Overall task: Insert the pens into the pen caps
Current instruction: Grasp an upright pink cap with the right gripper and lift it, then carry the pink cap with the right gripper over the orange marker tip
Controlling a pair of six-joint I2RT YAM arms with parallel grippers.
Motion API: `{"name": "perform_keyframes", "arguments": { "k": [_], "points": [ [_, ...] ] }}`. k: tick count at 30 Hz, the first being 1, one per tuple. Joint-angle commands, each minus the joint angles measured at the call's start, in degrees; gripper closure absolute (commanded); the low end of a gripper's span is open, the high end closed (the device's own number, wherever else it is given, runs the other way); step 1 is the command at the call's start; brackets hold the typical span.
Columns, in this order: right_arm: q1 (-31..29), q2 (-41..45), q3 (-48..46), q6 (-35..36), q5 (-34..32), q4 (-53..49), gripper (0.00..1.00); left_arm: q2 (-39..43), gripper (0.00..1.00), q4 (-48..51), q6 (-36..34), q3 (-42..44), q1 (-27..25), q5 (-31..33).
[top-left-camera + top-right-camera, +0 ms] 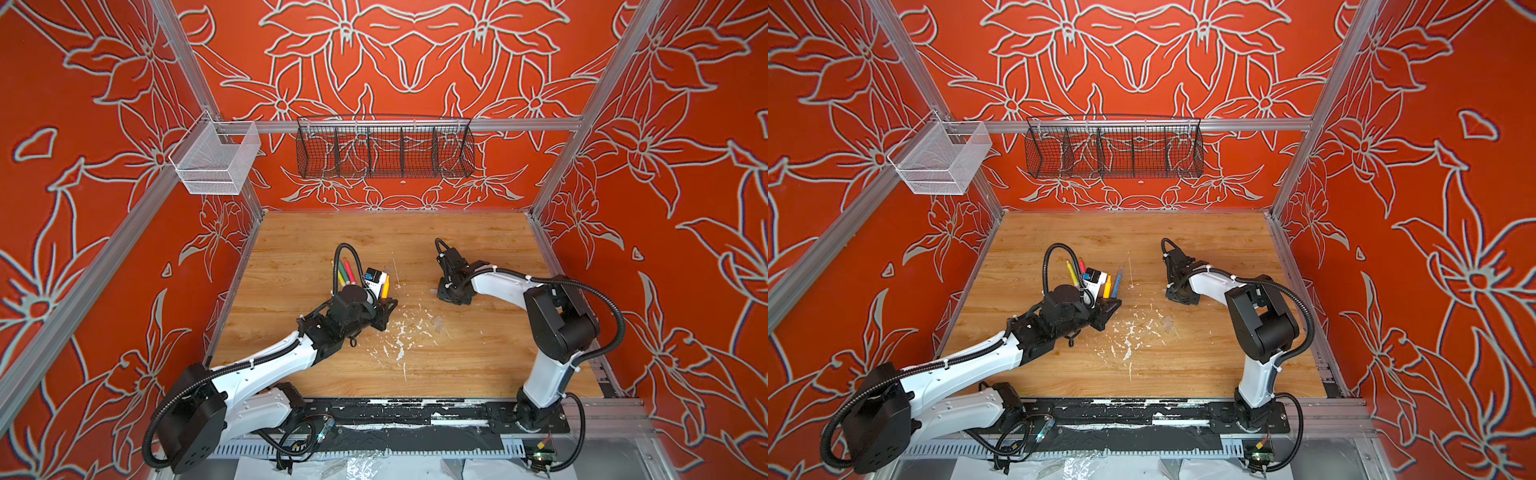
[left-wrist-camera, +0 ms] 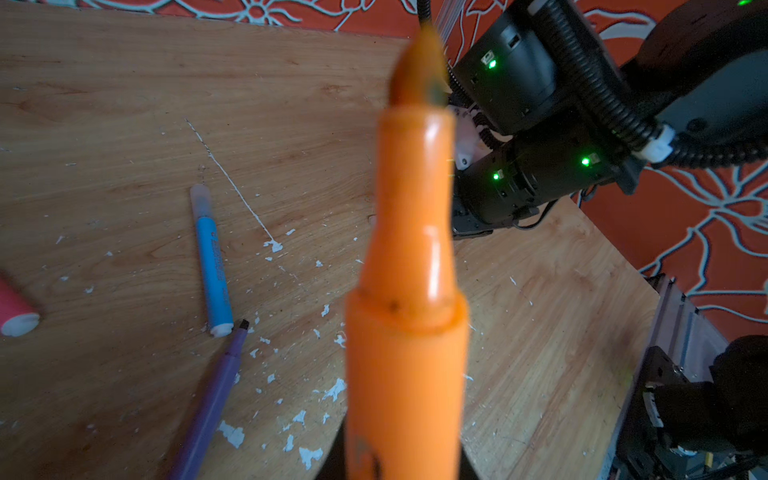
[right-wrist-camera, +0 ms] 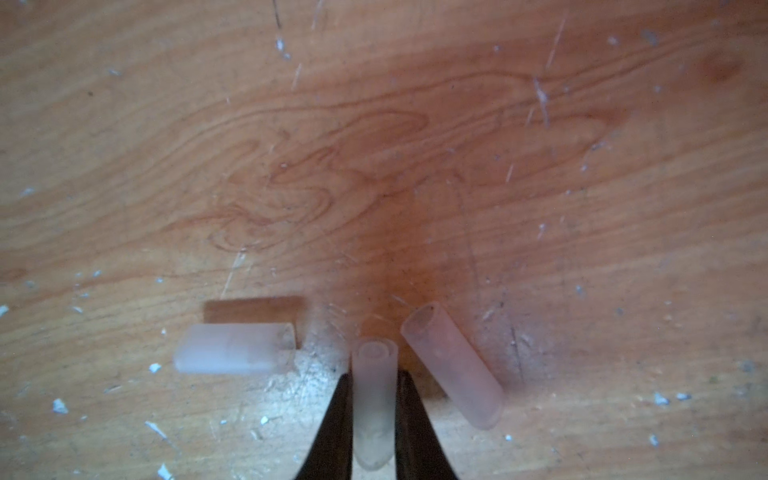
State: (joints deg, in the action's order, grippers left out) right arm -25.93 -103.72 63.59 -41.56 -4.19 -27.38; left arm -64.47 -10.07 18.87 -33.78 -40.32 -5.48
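My left gripper is shut on the orange pen, whose bare tip points toward the back of the table. Both top views show this orange pen at the left gripper. On the table lie a blue pen with a clear cap on its end, a purple pen with a bare dark tip, and the end of a pink pen. Yellow, green and pink-red pens lie behind the left arm. My right gripper is shut on a clear pen cap at the table. Two loose caps flank it, one and another.
White paint flecks scatter over the middle of the wooden table. A pale patch lies just in front of the right gripper. A black wire basket hangs on the back rail and a white mesh basket on the left rail.
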Motion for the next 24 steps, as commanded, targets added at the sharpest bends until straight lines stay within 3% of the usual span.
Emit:
{"name": "perform_keyframes", "arguments": {
  "k": [1, 12, 24],
  "points": [
    [0.27, -1.03, 0.78, 0.17, 1.49, -2.11, 0.89, -0.83, 1.0, -1.89, -1.1, -1.75, 0.24, -3.68],
    [0.29, 16.26, -5.43, 2.27, 3.71, 1.36, 0.96, -5.33, 1.0, -1.27, -2.21, -5.01, -0.18, -11.92],
    [0.09, 44.86, -16.81, 4.95, 7.66, 11.59, 1.0, -10.3, 1.0, -0.22, -4.29, -8.8, -4.39, -15.68]
  ]
}}
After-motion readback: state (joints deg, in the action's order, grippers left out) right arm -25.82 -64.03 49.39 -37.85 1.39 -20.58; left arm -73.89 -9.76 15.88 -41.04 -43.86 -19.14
